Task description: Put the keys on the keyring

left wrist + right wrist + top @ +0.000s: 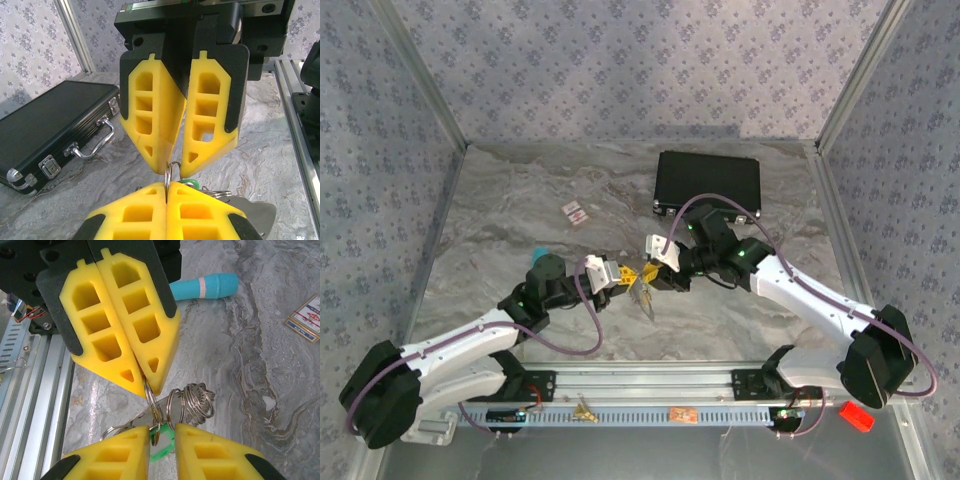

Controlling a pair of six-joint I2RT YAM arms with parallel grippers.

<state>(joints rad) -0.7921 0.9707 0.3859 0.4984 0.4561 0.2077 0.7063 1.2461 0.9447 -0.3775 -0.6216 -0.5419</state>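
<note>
White shells cover the left arm (460, 345) and right arm (810, 295), with black joints and bases. A purple cable (582, 300) loops along each. The left gripper (167, 186) has yellow, hollow-celled, black-backed fingers (135, 215).

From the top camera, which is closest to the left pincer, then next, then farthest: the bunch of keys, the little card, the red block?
1. bunch of keys: hanging right at the left pincer, mid-table.
2. card: farther back, a bit to the left.
3. red block: way off at the front right corner.
</note>
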